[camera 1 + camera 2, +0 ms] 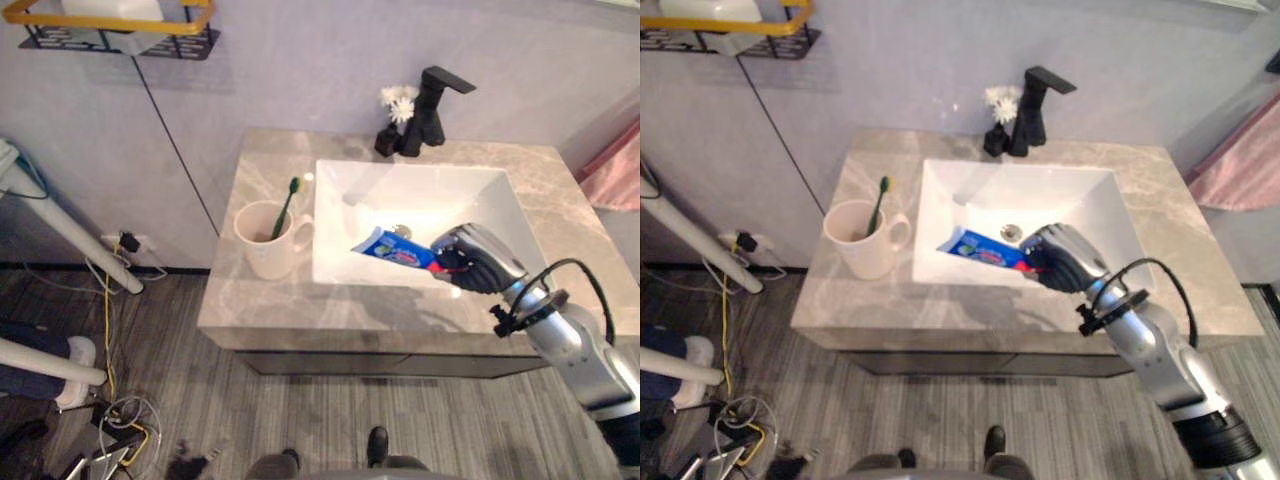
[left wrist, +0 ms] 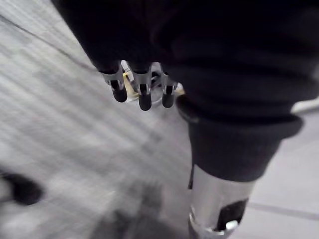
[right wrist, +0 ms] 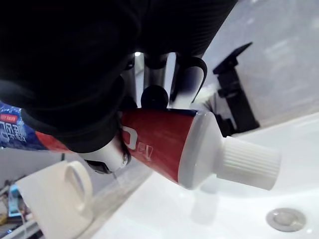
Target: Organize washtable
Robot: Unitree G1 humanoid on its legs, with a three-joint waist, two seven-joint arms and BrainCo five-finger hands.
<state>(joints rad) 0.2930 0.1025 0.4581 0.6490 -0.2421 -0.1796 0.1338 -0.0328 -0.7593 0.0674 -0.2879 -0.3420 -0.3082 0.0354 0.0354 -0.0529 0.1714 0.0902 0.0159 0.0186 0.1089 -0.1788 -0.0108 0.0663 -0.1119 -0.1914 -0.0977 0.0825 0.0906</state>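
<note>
1. Grey stone worktop (image 1: 260, 300) carries a white sink (image 1: 420, 185); in the left eye view a mug (image 1: 265, 245) with a toothbrush (image 1: 288, 205) stands on it, left of the sink.
2. Right eye view: the right hand (image 1: 1065, 260) holds a toothpaste tube (image 1: 980, 248) over the sink, with a black tap (image 1: 1032, 105) behind.
3. Left wrist view: the left hand (image 2: 142, 84) hangs over the floor (image 2: 60, 139), fingers relaxed, holding nothing.
4. Right wrist view: fingers and thumb wrap the tube's red end; its cap (image 3: 246, 162) sticks out above the drain (image 3: 285, 219).

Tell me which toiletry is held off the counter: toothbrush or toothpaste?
The toothpaste tube, gripped by the right hand over the sink; the green toothbrush stands in the mug.
</note>
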